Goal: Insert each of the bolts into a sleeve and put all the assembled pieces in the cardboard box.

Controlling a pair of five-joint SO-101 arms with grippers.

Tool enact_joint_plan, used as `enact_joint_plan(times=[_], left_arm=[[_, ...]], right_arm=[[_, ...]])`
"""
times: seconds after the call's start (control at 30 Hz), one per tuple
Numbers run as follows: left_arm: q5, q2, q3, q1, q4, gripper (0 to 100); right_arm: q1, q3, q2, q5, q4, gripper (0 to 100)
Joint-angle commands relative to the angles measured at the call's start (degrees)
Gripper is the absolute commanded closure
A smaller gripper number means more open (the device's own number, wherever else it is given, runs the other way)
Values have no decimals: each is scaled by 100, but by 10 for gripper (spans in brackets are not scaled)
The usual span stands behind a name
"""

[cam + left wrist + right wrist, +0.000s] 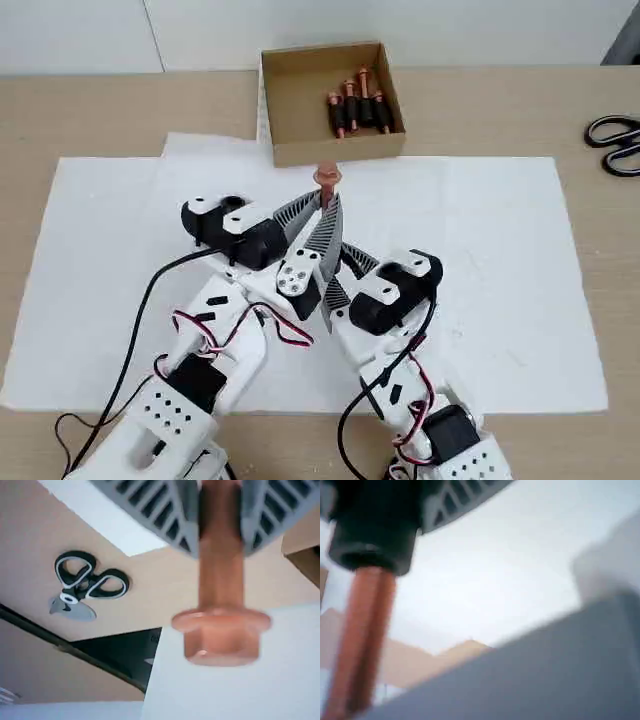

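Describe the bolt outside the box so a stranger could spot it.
Start at the cardboard box, then look just in front of it, over the white paper. The copper bolt is there, clamped in the left gripper, unlike the sleeved ones lying inside the box.

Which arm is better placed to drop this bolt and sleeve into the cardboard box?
Probably left. The left gripper is shut on the bolt near its head, which points toward the box. The right gripper clamps the sleeve farther back.
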Motion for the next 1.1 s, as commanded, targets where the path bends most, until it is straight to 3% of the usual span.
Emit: enact_joint_plan(times=[0.0, 0.13, 0.53, 1.07], left_arm=[[70, -70, -31, -9, -185, 994], [369, 185, -66, -9, -202, 994], [360, 536, -48, -35, -176, 994], [378, 316, -1015, -44, 1934, 994]], right_arm=[[-13, 35, -84, -53, -4, 995], [-13, 35, -84, -53, -22, 995], [-13, 35, -84, -53, -40, 995], [-13, 26, -84, -53, -48, 995]])
